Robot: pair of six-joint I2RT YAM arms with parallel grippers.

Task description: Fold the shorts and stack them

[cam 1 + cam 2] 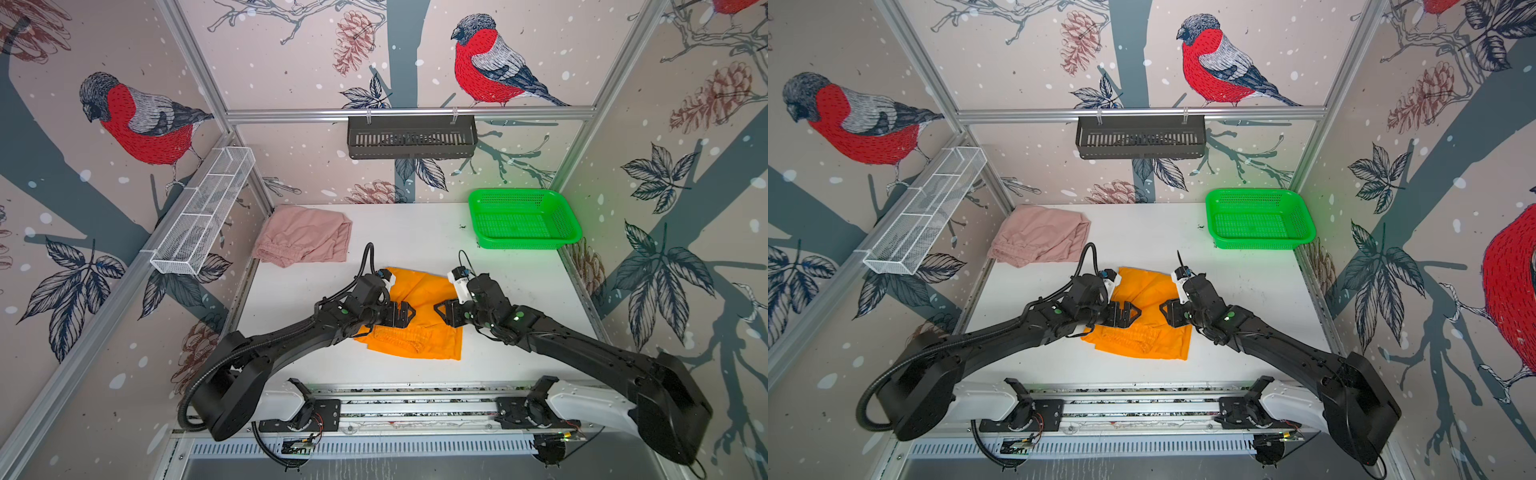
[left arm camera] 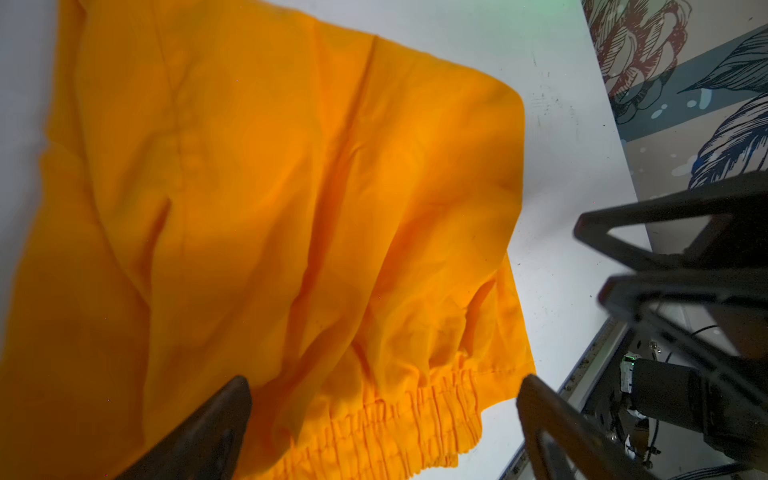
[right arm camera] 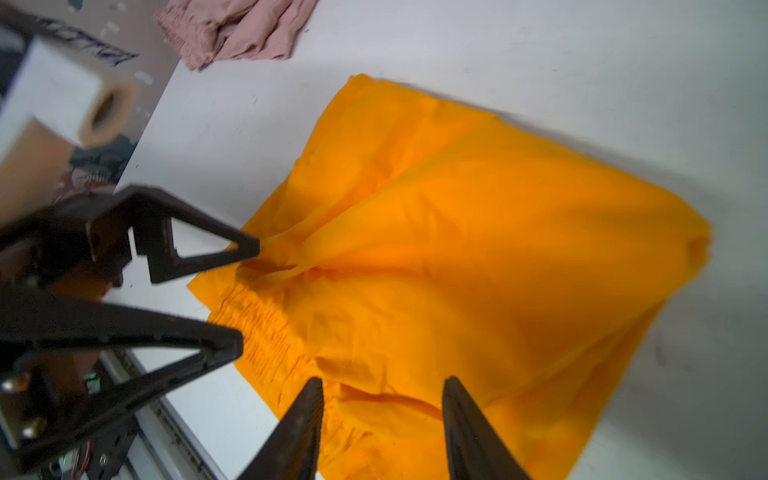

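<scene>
Two black arms reach in from the near rail, their tips facing each other over the middle of the white table (image 1: 415, 232). Left gripper (image 1: 409, 312) is over the orange shorts (image 1: 417, 284) with its jaws spread wide and nothing between them. Left wrist view shows its fingers (image 2: 216, 428) far apart and the cloth lying loose below. In the right wrist view one left fingertip sits right at a raised pucker of orange cloth, and whether it touches cannot be told. Right gripper (image 1: 438, 309) faces it from the right, near but not touching, jaws apart but less wide. Its fingers (image 3: 465, 424) are above the cloth with nothing clamped. Orange shorts lie crumpled on the table centre with long creases, and the gathered waistband (image 1: 399, 337) is at the near side toward the rail. The left arm partly covers them in both top views. Pink shorts (image 1: 305, 237) are bunched at the far left corner of the table, well apart from the orange pair. Green basket (image 1: 519, 243) sits at the far right corner. Black slotted tray (image 1: 411, 143) hangs on the back rail and a white wire rack (image 1: 203, 212) on the left wall
</scene>
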